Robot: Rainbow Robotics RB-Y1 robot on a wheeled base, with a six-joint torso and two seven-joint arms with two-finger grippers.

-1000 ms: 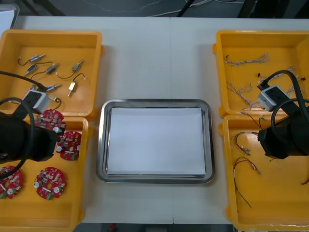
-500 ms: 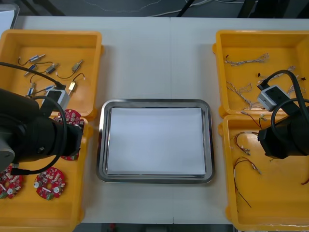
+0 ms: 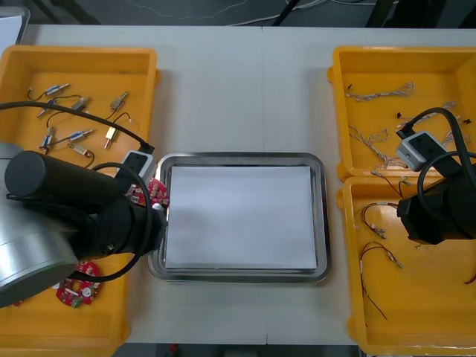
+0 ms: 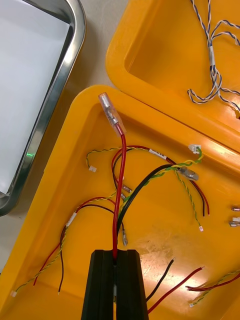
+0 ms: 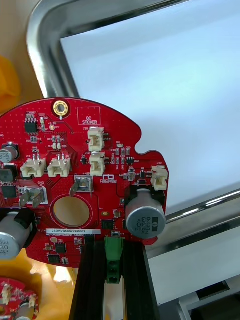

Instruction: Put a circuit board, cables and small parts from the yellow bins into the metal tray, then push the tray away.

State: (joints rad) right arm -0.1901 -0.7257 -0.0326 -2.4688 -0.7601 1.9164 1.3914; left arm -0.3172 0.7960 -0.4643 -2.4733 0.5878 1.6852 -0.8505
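Left wrist view, nearest first: left gripper [image 5: 114,246] has its fingers a narrow gap apart, clamped on the green connector [image 5: 113,260] at the edge of a round red circuit board [image 5: 80,170]. Component side faces the camera, with a silver capacitor [image 5: 145,220] just past one fingertip. The board overlaps the corner rim of the metal tray [image 5: 47,60], whose white inside lies beyond. A second board [image 5: 15,300] lies well below the fingers, in the yellow bin.

Front view gives the layout instead. The left arm [image 3: 67,223] fills the lower left and covers the grip. The held board [image 3: 149,192] shows as a red edge at the tray's left rim, upper part. Tray [image 3: 238,158] sits mid-frame. More boards [image 3: 74,286] lie in the lower-left bin [image 3: 111,327].

Right wrist view: right gripper [image 4: 118,252] has its fingers pressed almost together, pinching a red cable [image 4: 120,185] in the seam. The cable runs away from the fingertips to a clear-sleeved terminal [image 4: 111,116] near the bin wall [image 4: 85,120]. Black, red and yellow cables lie around it. Farther off, twisted blue and white cables [image 4: 212,70] lie in the neighbouring bin.

Front view: right arm [image 3: 439,212] is at mid-right, over the lower-right bin [image 3: 416,320]. Small metal parts [image 3: 78,104] lie in the upper-left bin [image 3: 82,59].
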